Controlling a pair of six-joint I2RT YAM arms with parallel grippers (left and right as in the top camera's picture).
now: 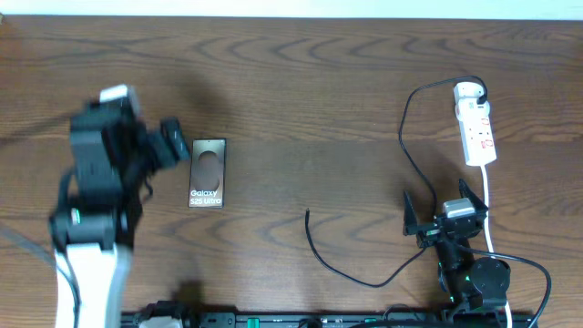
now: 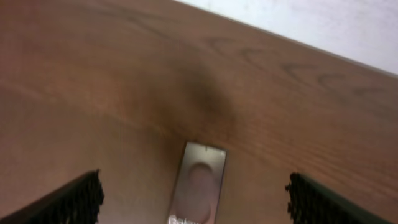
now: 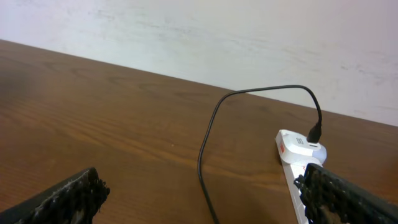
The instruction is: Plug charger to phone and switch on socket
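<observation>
The phone (image 1: 208, 173) lies flat on the wooden table, its "Galaxy" lettering facing up. My left gripper (image 1: 171, 146) hovers just left of it, open and empty; in the left wrist view the phone (image 2: 202, 183) sits ahead between the spread fingers (image 2: 74, 199). The white socket (image 1: 475, 123) lies at the far right, with the charger (image 1: 407, 150) plugged into its top end. The charger's black cable loops down to a free plug tip (image 1: 307, 214) mid-table. My right gripper (image 1: 442, 205) is open below the socket, and its wrist view shows the socket (image 3: 298, 149) and the charger (image 3: 208, 143).
The socket's white cord (image 1: 487, 205) runs down past my right gripper toward the table's front edge. A black rail (image 1: 273, 319) lines that front edge. A pale wall (image 3: 249, 37) stands behind the table's far edge.
</observation>
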